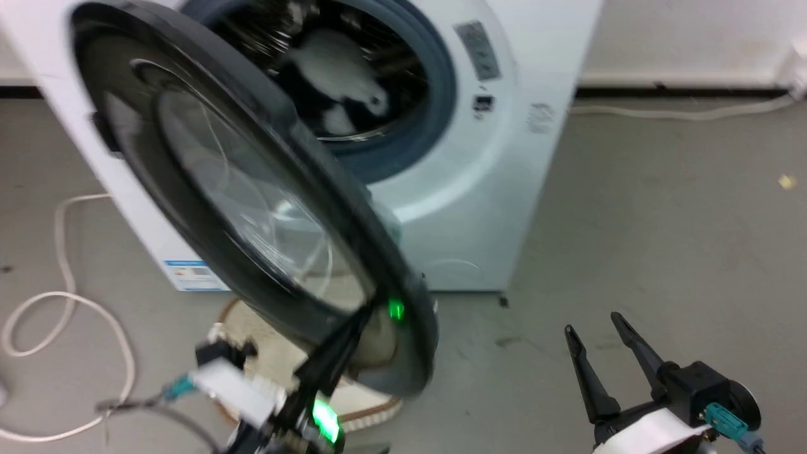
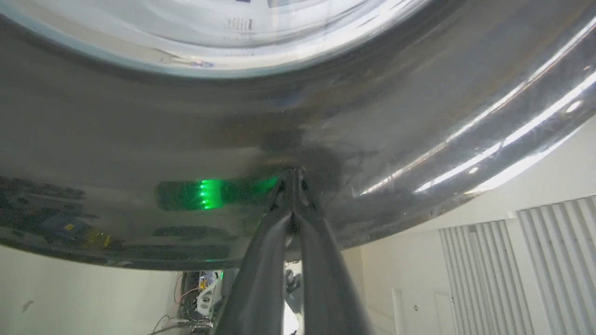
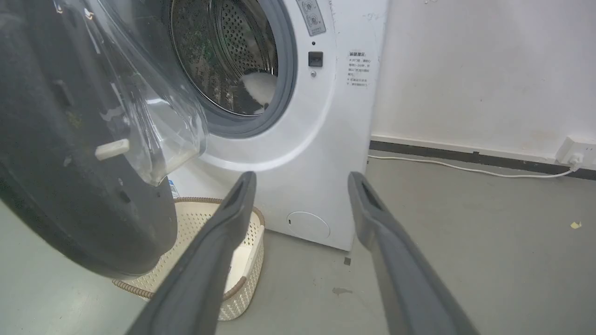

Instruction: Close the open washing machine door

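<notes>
Left gripper [image 2: 292, 173], fingers pinched together on nothing, touches the outer black rim of the washing machine door [image 1: 252, 208], which is swung wide with the washing machine [image 1: 485, 189] drum mouth straight beyond it, while the spread right gripper [image 1: 592, 323] hangs well apart.

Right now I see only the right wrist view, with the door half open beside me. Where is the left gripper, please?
Observer: The left gripper is shut, its tips against the glossy black outer rim of the washing machine door, low on the door.
Operator: Does something lie on the floor at the left side of the washing machine?
Observer: Yes, a white cable lies in loops there.
</notes>
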Available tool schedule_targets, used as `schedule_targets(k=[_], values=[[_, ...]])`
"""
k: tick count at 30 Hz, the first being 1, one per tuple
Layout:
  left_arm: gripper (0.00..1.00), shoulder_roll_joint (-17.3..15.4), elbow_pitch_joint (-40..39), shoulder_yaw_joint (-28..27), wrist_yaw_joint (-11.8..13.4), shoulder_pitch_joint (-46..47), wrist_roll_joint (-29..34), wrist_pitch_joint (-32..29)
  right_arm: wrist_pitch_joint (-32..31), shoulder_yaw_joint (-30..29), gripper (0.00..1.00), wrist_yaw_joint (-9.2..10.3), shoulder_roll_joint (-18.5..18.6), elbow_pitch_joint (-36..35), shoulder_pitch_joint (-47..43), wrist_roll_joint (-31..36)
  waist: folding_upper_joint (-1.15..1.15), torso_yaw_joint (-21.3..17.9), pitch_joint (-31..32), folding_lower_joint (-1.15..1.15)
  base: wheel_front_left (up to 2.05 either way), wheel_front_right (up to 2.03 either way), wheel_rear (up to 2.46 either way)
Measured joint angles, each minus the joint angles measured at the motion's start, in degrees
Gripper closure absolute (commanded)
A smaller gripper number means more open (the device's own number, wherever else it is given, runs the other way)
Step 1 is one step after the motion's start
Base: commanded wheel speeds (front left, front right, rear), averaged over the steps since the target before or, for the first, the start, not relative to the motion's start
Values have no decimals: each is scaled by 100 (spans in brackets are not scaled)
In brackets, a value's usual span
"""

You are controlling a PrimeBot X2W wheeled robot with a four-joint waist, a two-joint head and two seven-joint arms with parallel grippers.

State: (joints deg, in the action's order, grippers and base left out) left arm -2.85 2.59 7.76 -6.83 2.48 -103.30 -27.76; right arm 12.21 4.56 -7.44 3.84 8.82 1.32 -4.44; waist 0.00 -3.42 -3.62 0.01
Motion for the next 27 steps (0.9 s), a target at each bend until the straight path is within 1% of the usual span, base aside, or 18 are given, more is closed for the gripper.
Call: schedule_targets(k=[7,11,14,16,19,20,22,23,24,25,27], values=[[100,3,264,627,-40,1247,38,1289,57,136,0,0,-4,83,202,-18,0,-537,-411,0,0,0,0],[100,5,552,808,-40,1780,135,1890,109,240,0,0,-16,200,284,-40,0,-816,-580,1,0,0,0],[100,7,716,859,-40,2040,118,2202,133,256,0,0,-21,286,286,-71,0,-956,-661,0,0,0,0],[100,10,802,905,-40,2140,84,2298,160,243,0,0,-21,338,291,-74,0,-983,-683,1,0,0,0],[100,9,864,962,-40,2146,42,2329,185,208,0,0,-25,380,307,-79,0,-918,-637,0,0,0,0],[100,10,757,956,-40,2013,102,2328,201,174,0,0,-33,392,305,-78,0,-797,-561,0,0,0,0],[100,9,647,917,-40,1766,250,2328,202,158,0,0,-34,393,299,-77,0,-690,-497,0,0,0,0],[87,8,560,878,-40,1610,333,2330,203,148,0,0,-32,391,294,-77,0,-630,-463,-1,0,0,0],[49,-5,454,846,-40,1443,453,2337,203,129,0,0,-26,382,277,-77,0,-562,-426,-1,0,0,0],[0,-51,347,831,-40,1288,619,2358,204,113,0,0,-21,378,250,-77,0,-492,-388,-1,0,0,0],[0,-270,82,878,-40,981,1237,2568,210,97,0,0,-4,355,171,-79,0,-348,-284,0,0,0,0]])
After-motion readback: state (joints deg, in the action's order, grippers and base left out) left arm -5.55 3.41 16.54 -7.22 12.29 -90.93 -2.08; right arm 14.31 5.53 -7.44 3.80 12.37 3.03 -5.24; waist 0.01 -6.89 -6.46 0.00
